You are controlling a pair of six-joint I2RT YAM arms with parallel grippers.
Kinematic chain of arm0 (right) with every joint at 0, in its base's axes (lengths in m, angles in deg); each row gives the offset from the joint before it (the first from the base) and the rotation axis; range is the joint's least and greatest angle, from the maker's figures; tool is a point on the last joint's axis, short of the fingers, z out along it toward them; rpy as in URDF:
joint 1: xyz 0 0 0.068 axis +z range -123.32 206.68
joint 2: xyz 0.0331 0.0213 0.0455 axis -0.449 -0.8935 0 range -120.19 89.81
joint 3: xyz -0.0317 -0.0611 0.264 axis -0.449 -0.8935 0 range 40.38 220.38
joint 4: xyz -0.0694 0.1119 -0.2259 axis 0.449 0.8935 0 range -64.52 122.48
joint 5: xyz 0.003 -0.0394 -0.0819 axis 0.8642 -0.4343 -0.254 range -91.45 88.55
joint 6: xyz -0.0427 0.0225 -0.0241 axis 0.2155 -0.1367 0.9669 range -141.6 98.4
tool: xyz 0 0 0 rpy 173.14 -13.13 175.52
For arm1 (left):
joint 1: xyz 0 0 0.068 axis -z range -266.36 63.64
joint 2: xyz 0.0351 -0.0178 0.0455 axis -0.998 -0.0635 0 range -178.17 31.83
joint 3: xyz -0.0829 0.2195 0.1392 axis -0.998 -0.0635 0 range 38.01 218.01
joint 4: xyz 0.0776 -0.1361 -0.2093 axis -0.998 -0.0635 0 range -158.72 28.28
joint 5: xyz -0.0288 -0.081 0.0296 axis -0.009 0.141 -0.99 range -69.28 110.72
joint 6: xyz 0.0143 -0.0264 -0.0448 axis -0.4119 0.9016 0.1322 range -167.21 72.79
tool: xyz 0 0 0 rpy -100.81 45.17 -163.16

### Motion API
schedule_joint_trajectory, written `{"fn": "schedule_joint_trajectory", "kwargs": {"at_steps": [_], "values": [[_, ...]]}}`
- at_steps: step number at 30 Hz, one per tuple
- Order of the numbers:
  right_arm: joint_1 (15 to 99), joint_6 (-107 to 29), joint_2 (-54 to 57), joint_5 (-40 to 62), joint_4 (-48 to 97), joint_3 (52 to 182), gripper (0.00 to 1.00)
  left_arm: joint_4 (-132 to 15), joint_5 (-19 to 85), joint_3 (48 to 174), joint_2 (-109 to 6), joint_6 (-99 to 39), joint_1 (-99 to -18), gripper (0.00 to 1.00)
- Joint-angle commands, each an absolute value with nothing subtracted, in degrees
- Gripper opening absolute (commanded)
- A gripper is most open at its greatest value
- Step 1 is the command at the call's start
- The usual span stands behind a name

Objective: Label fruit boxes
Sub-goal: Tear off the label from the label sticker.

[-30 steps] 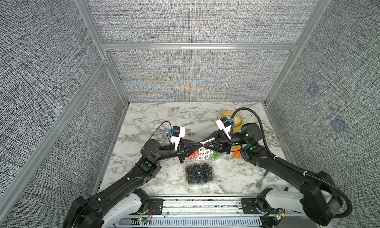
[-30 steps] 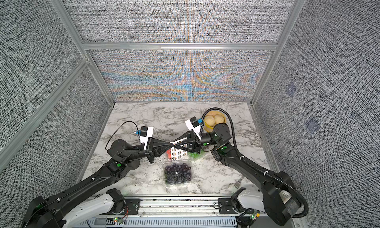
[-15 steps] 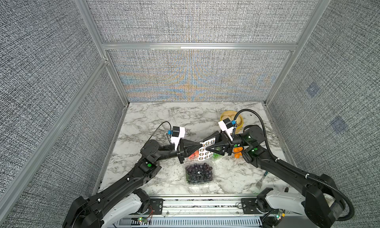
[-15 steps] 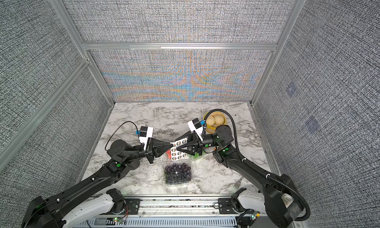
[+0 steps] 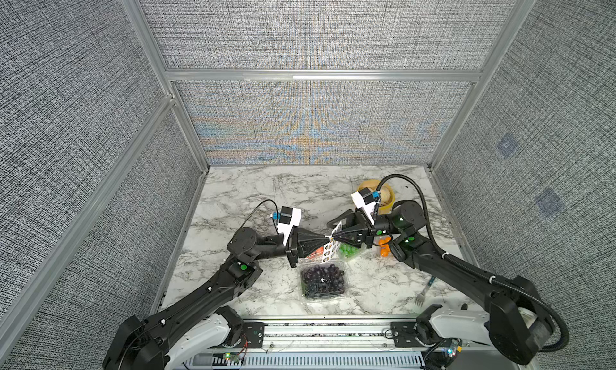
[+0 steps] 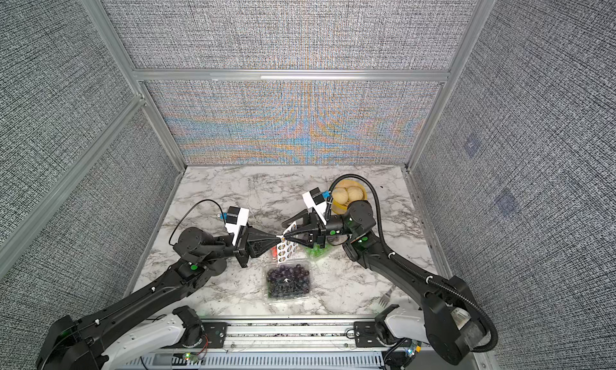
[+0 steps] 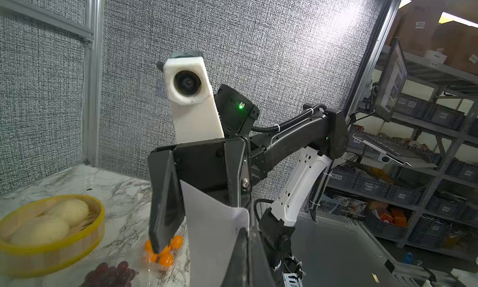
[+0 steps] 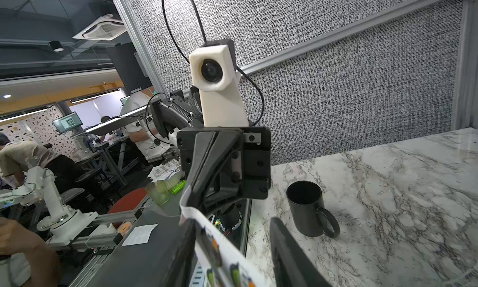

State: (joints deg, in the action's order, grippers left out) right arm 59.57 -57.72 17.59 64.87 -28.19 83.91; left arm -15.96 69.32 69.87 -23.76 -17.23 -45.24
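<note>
My left gripper (image 5: 327,243) (image 6: 279,240) (image 7: 245,231) is shut on a corner of the white sticker sheet (image 5: 328,252) (image 6: 286,250) (image 7: 212,234), held above the fruit boxes. My right gripper (image 5: 331,232) (image 6: 285,231) (image 8: 232,259) faces it, open, with the sheet (image 8: 219,249) lying against one finger. Below them sit the red-fruit box (image 5: 313,251), the green-grape box (image 5: 348,250) (image 6: 315,251) and the orange-fruit box (image 5: 385,246) (image 7: 163,254). The dark-grape box (image 5: 322,281) (image 6: 287,281) lies nearer the front edge.
A yellow steamer basket (image 5: 365,186) (image 6: 363,191) (image 7: 51,247) with pale buns stands at the back right, behind the right wrist. A fork (image 5: 425,290) (image 6: 386,296) lies at the front right. A black mug (image 8: 305,210) stands on the marble behind the left gripper.
The right gripper's jaws have spread apart around the sticker sheet. The left gripper has kept its hold and place.
</note>
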Motion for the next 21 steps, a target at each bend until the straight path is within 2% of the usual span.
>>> {"fn": "schedule_joint_trajectory", "kwargs": {"at_steps": [1, 18, 19, 21], "values": [[59.99, -58.53, 17.56, 65.78, -30.85, 84.24, 0.5, -14.07, 69.95, 70.02, -23.66, -17.15, -45.24, 0.0], [61.43, -57.35, 15.9, 65.17, -30.39, 84.69, 0.51, -16.11, 68.48, 70.18, -23.12, -18.03, -45.23, 0.0], [61.41, -57.17, 15.9, 65.15, -30.25, 84.75, 0.51, -16.11, 68.6, 70.18, -23.1, -18.01, -45.23, 0.0], [61.47, -56.77, 15.98, 64.99, -29.99, 84.74, 0.43, -16.15, 68.64, 70.01, -22.9, -18.18, -45.23, 0.0]]}}
